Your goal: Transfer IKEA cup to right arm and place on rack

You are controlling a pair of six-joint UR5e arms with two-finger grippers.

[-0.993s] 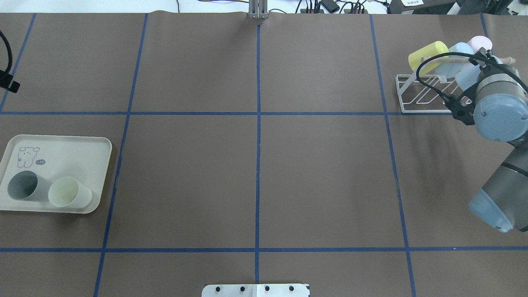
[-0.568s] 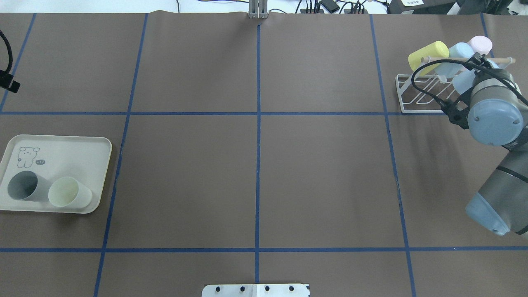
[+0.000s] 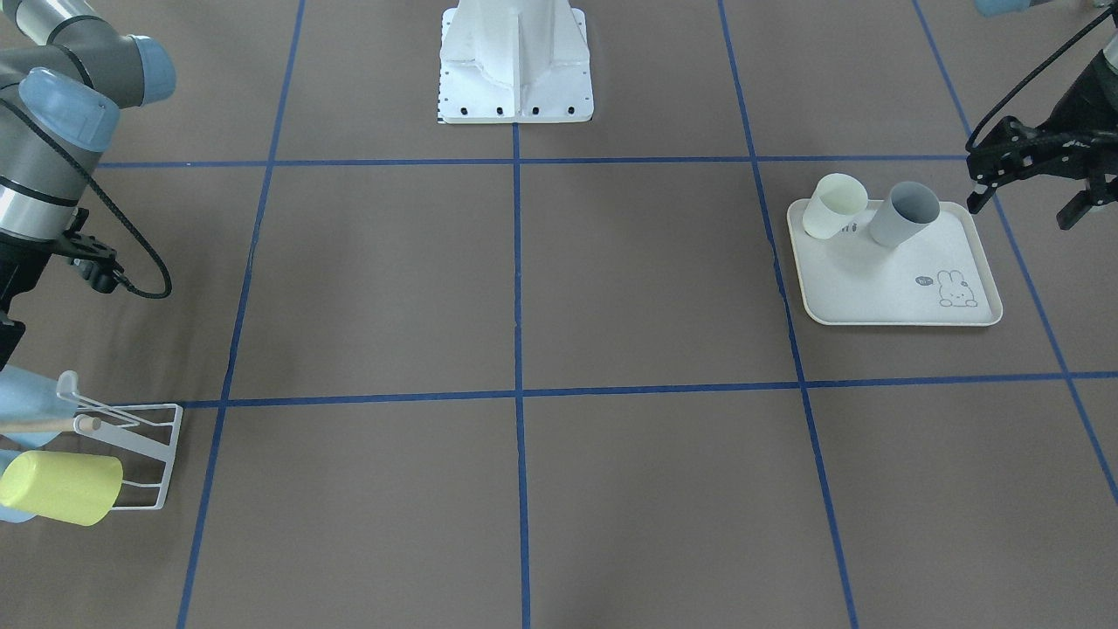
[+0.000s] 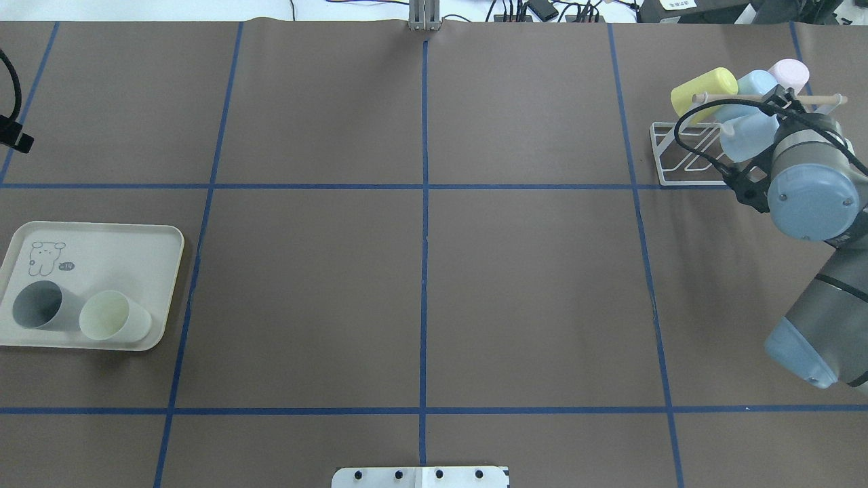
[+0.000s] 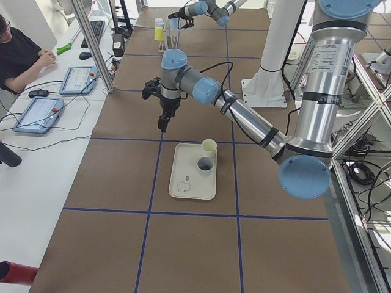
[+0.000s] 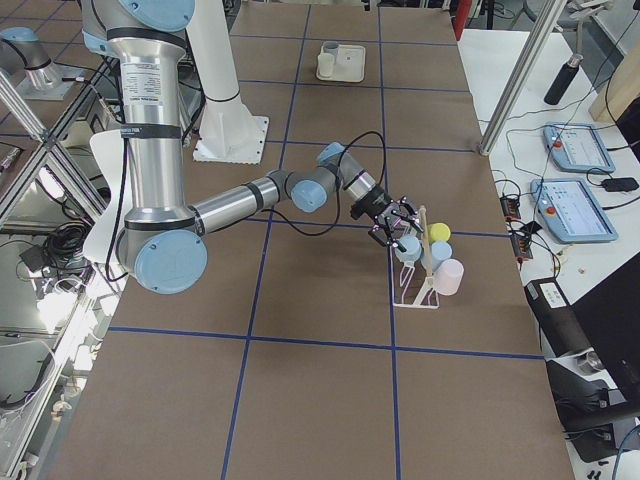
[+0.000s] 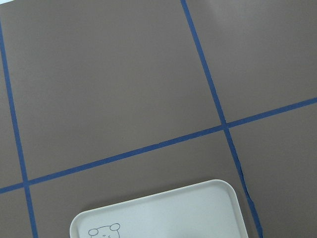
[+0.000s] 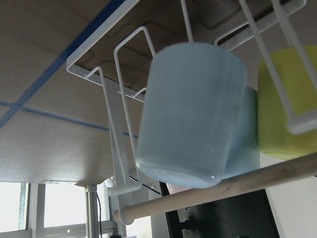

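The right arm (image 4: pixel 810 196) reaches over the white wire rack (image 4: pixel 671 159) at the far right. A light blue cup (image 4: pixel 742 135) sits tilted among the rack's wires just in front of the wrist. In the right wrist view this cup (image 8: pixel 190 114) fills the middle, close to a wire peg (image 8: pixel 126 119) and above the wooden rod (image 8: pixel 223 191). No fingers show there, and the wrist hides the right gripper from overhead. The left gripper (image 3: pixel 1026 205) hangs open and empty beside the cream tray (image 3: pixel 900 288).
A yellow cup (image 4: pixel 702 88), another blue cup (image 4: pixel 756 83) and a pink cup (image 4: pixel 788 71) hang on the rack. A grey cup (image 4: pixel 37 305) and a pale cup (image 4: pixel 112 317) stand on the tray (image 4: pixel 135 251). The robot base (image 3: pixel 515 61) stands at the table's near edge.
The right wrist has shifted a little left and back. The light blue cup has moved left over the rack and shows more fully. The left arm has not moved.
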